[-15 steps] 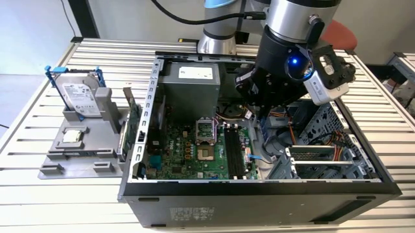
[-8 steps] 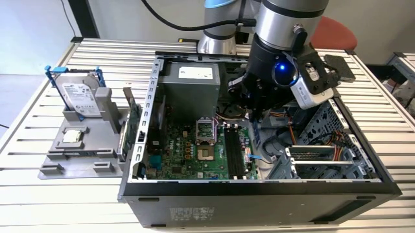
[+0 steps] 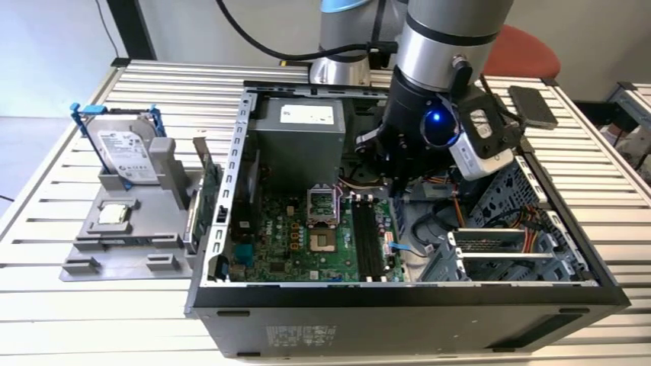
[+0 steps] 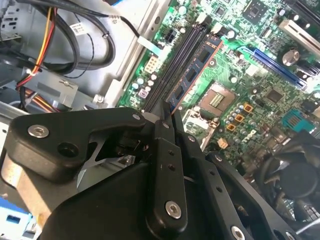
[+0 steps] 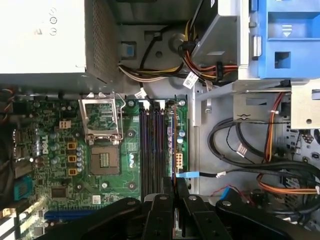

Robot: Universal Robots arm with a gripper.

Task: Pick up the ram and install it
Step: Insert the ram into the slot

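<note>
The slatted table (image 3: 102, 320) carries the open computer case (image 3: 407, 313). In the exterior view, the silver hard drive (image 3: 127, 149) in its blue frame stands well apart at nine o'clock of the case. The arm (image 3: 447, 46) reaches down into the case from twelve o'clock, over the motherboard (image 3: 295, 244).

The gripper (image 3: 400, 174) hangs above the twelve o'clock end of the memory slots (image 3: 368, 236). In both wrist views the ram (image 4: 196, 70) (image 5: 173, 140) runs out from between the fingers (image 4: 164, 125), which are drawn together and seem clamped on the middle of it. The stick stands on edge parallel to the memory slots. Its lower edge is still well above them.

The main risk is a bad seat. Held by the middle, the stick could pivot in the grip, so that one end goes in while the other rides high. If it sits off the slot line, or its notch misses the key, a downward push would likely strain the board or chip the contacts. A closed latch would block it too. The blue cable (image 5: 187, 175) lies just beside the fingertips and could snag.
</note>
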